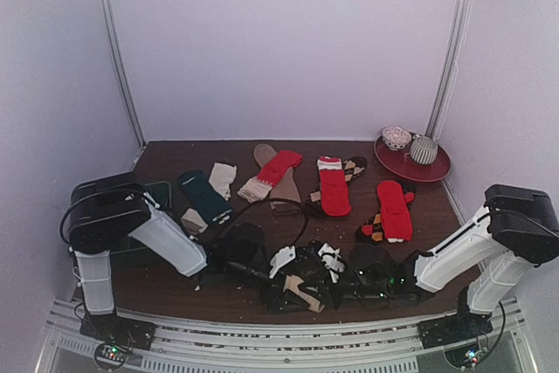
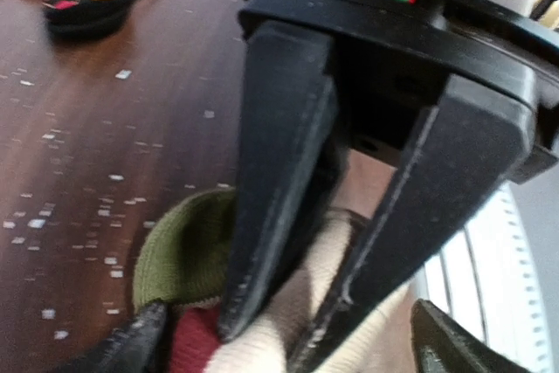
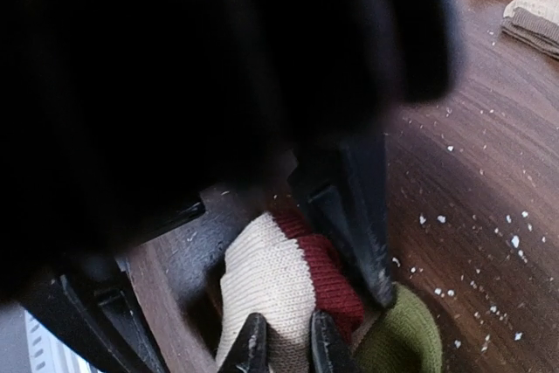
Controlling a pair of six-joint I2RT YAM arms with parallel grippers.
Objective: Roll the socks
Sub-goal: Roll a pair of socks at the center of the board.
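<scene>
Both arms, the left arm (image 1: 166,242) and the right arm (image 1: 454,255), reach inward from the near edge and meet low over the near centre of the table (image 1: 345,220).

Far right corner: a red plate (image 1: 432,170) carries two small rounded items, one with a reddish pattern and one striped.

Mid-table, well apart from the grippers: loose socks lie flat in a rough row, among them a teal sock (image 1: 203,196), a tan sock (image 1: 284,183) and a red sock (image 1: 334,188).

Item under work: a cream sock (image 3: 262,277) with a dark red band and an olive end, bunched on the tabletop directly between the two grippers.

Right gripper (image 3: 286,347): fingers nearly together, pinching the cream knit from above.

Left gripper (image 2: 295,342): fingers spread wide, one tip to either side of the bunched sock, not clamping it. Whether either tip touches the knit cannot be confirmed.
</scene>
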